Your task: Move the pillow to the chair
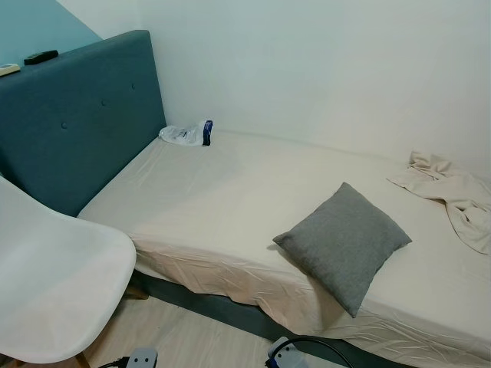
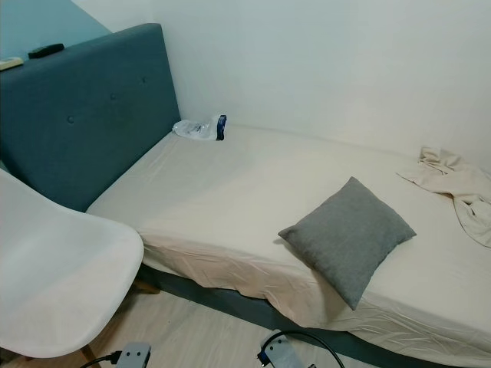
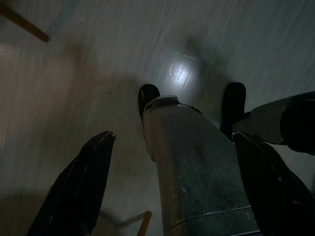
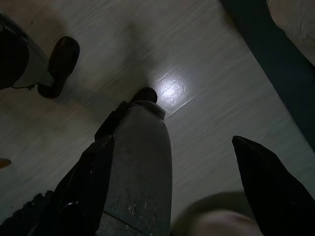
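Left eye view: we log grey pillow lower right of centre, lying on bed near front edge; white chair lower left, well apart from pillow; crumpled cloth right edge; plastic bag upper centre-left by teal headboard.

Left wrist view: left gripper released, fingers spread, above floor.

Right wrist view: right gripper released, fingers spread, grasping nothing.

Looked down from head height, both eyes sharing the beige-sheeted bed; wrist views aimed straight down, high above pale wooden floor.
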